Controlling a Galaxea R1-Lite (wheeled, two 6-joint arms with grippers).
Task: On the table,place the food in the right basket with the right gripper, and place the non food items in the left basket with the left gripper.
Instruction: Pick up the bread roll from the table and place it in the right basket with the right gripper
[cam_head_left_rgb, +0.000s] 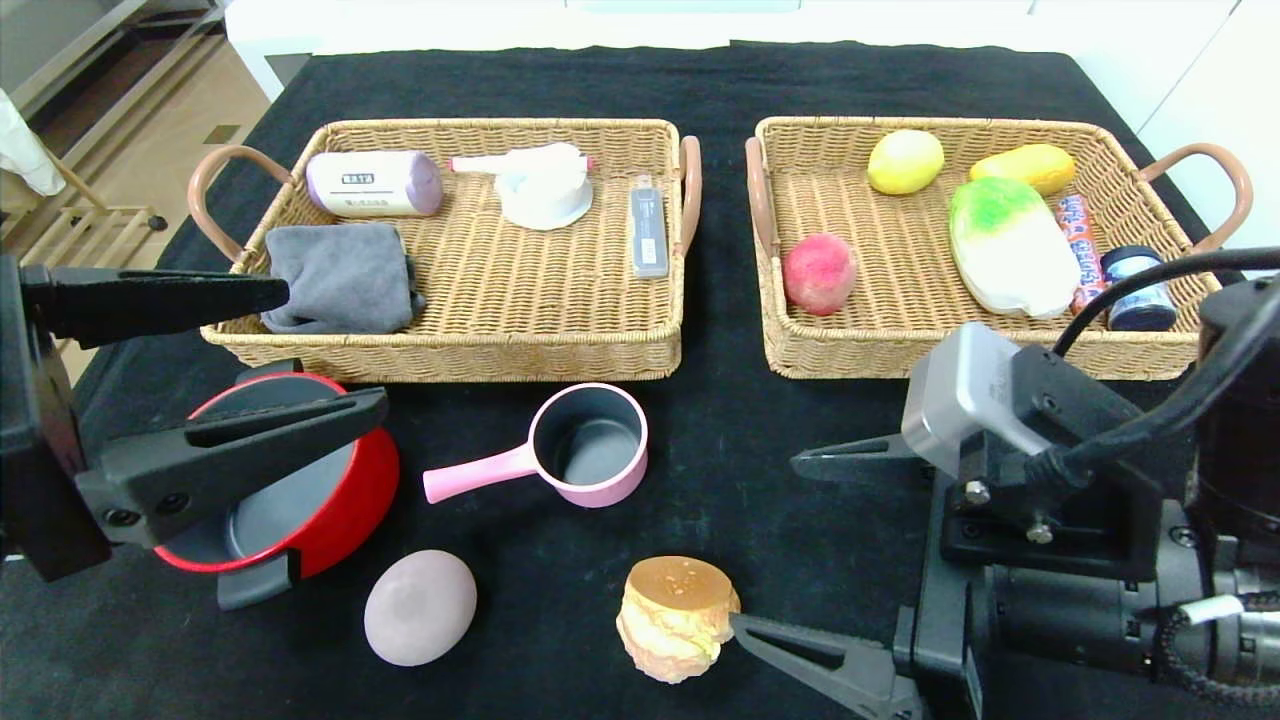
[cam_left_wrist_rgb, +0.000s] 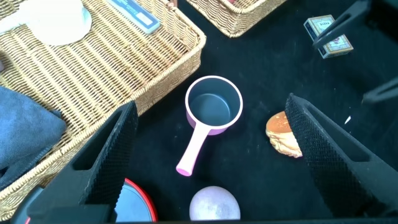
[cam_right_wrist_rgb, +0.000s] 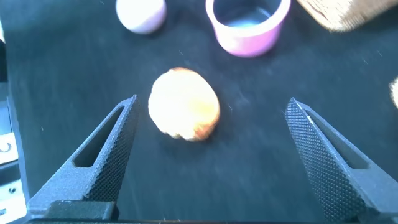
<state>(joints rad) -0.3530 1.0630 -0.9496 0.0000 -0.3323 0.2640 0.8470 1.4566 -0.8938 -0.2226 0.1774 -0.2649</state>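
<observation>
Two wicker trays sit side by side at the far half of the table (cam_head_left_rgb: 700, 90), and little of the writing on their contents can be read: the lilac cylinder (cam_head_left_rgb: 373, 183) in the left basket (cam_head_left_rgb: 450, 340) carries a dark label too small to make out, and the red-and-blue tube (cam_head_left_rgb: 1079, 243) in the right basket (cam_head_left_rgb: 900, 350) has blurred print. The left basket also holds a grey cloth (cam_head_left_rgb: 340, 277), a white cup-like piece (cam_head_left_rgb: 543, 186) and a slim grey bar (cam_head_left_rgb: 648, 231); the right basket holds the napa cabbage (cam_head_left_rgb: 1010, 245), a red peach (cam_head_left_rgb: 819, 273), two yellow fruits (cam_head_left_rgb: 905, 161) and a dark jar (cam_head_left_rgb: 1138, 290). On the black cloth near the robot lie the red pot (cam_head_left_rgb: 340, 520), the pink saucepan (cam_head_left_rgb: 585, 445), the lilac-grey egg-shaped lump (cam_head_left_rgb: 420, 607) and the burger bun (cam_head_left_rgb: 677, 618). A green-and-cream card box (cam_left_wrist_rgb: 328, 35) shows only in the left wrist view, off beyond the bun. The left gripper (cam_head_left_rgb: 310, 350) reaches in from the left edge, over the red pot, its jaws spread wide and holding nothing. The right gripper (cam_head_left_rgb: 770, 545) comes in low from the right, fingers pointing left, jaws fully apart and empty; its nearer fingertip lies just beside the bun, and in the right wrist view the bun sits between the two fingers.
</observation>
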